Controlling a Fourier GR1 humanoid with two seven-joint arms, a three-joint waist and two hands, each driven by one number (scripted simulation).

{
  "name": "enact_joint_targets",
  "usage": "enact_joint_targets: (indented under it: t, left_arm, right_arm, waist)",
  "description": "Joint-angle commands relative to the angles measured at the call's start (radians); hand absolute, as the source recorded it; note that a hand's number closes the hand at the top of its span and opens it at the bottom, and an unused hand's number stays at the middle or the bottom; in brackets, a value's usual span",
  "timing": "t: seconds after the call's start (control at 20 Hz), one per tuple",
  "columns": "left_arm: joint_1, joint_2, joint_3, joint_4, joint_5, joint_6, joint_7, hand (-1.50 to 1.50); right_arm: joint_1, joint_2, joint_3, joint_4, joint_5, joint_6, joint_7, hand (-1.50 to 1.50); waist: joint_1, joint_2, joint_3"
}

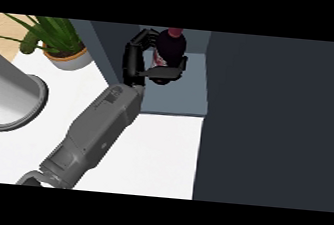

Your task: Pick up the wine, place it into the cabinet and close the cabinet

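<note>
Grey forearm (94,133) is reaching from lower-left over counter (159,154) into cabinet (179,98). Left hand (134,61) is grasping wine bottle (169,47), upright inside cabinet; base contact w/ shelf unconfirmed. Rec.: lower btl vertical, let go only once seated, then back out clear of open door (273,119).

potted plant (57,42) behind a grey cylinder (7,94) on white counter (159,154).

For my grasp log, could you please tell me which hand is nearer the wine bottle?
Left: the left hand grips the wine bottle from its left, fingers curled round it; the right hand is not in view.
</note>
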Motion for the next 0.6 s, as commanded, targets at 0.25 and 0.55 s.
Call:
enact_joint_targets:
  t: [0.25, 0.55]
  left_arm:
    - [-0.113, -0.004, 0.096, 0.198, 0.025, -0.030, -0.092, 1.50]
    - [-0.167, -0.006, 0.181, 0.252, 0.128, -0.060, -0.081, 1.50]
  right_arm:
    - [0.027, -0.038, -0.055, -0.143, -0.118, 0.003, 0.067, -1.50]
    - [0.031, 0.011, 0.025, -0.061, -0.034, 0.018, -0.010, -1.50]
  waist:
    - [-0.013, 0.004, 0.000]
    - [-0.018, 0.008, 0.000]
